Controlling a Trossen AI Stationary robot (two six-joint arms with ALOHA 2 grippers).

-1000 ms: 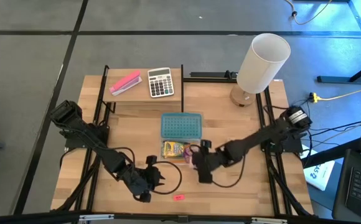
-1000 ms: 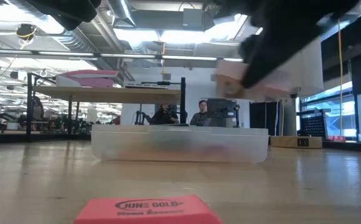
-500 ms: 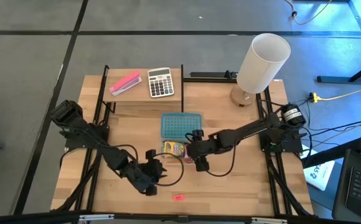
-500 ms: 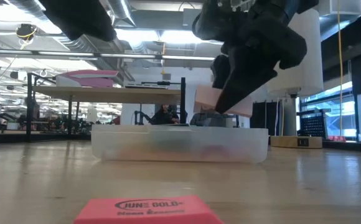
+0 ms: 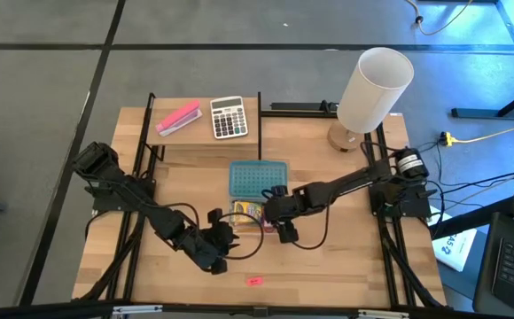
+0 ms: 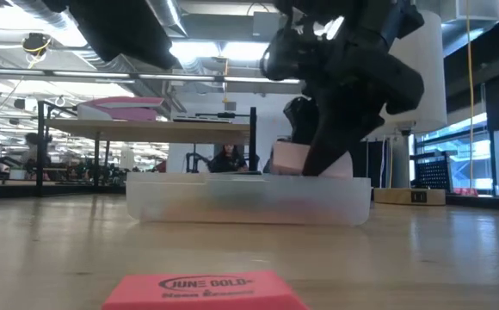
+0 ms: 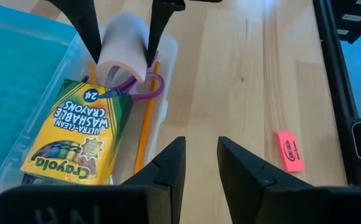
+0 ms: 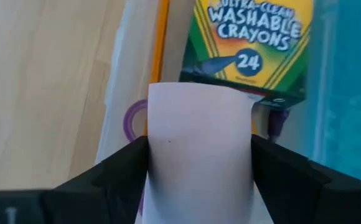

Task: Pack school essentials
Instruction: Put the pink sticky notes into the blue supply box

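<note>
lower now than a second before, the right gripper (image 5: 272, 213) pinched the sticky-note pad (image 7: 124, 54) upright over the clear box (image 6: 248, 200), above crayon box (image 7: 79, 130) and scissors (image 7: 140, 89). left gripper (image 5: 224, 241) waited part-open near the eraser (image 5: 254, 281).

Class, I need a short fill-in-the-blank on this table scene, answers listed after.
1. The right gripper holds a pale pink ____ pad above the clear box.
2. The crayon box shows the number ____.
3. The pink eraser lies on the ____, outside the clear box.

Missing words: sticky-note; 24; table
</note>
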